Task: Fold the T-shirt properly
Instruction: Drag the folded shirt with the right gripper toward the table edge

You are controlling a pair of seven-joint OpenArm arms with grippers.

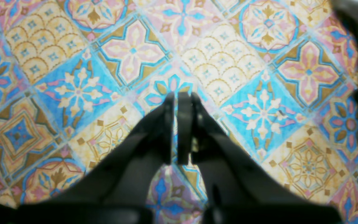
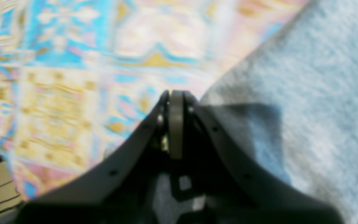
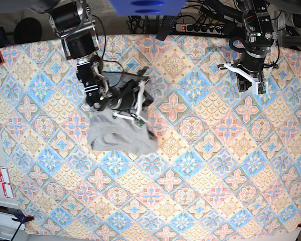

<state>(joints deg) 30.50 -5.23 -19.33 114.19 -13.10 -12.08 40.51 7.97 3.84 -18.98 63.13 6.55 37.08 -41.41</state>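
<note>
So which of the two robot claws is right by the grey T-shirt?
The right claw, on the base view's left, sits at the folded heather-grey cotton T-shirt. The left claw hangs far off over bare patterned tablecloth.

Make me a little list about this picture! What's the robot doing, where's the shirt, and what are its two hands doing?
shirt: the T-shirt, grey, lies folded in a compact packet, fairly flat, on the tablecloth
right gripper: shut, at the shirt's edge; it shows no cloth pinched between its fingers
left gripper: shut, holding nothing, over bare tablecloth, far from the shirt
tablecloth: colourful diamond pattern, covers the whole table
fold: done
</note>
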